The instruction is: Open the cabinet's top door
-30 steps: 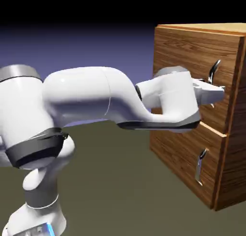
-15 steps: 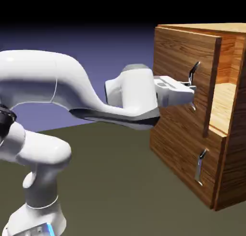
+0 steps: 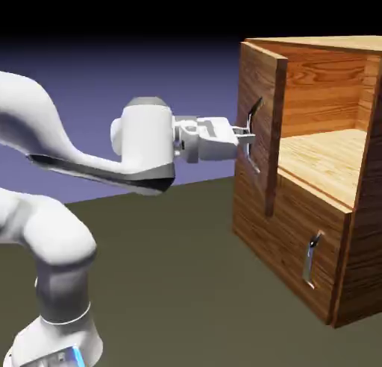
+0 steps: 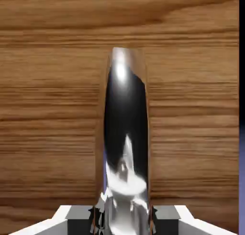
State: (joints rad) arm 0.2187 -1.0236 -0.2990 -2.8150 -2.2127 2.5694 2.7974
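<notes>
The tool (image 3: 243, 139) is clamped tight on the long silver handle (image 3: 252, 127) of the top door (image 3: 257, 127), gripping it side-on, a hold that should let the arm swing the panel on its hinge; the cabinet (image 3: 328, 231) stands toward the table's right edge. The exterior view shows the door swung well out, baring the pale shelf (image 3: 328, 160) and the shut lower door (image 3: 287, 239). The hand view gives only the handle (image 4: 125, 133) between the fingertips (image 4: 165, 214) against wood grain.
</notes>
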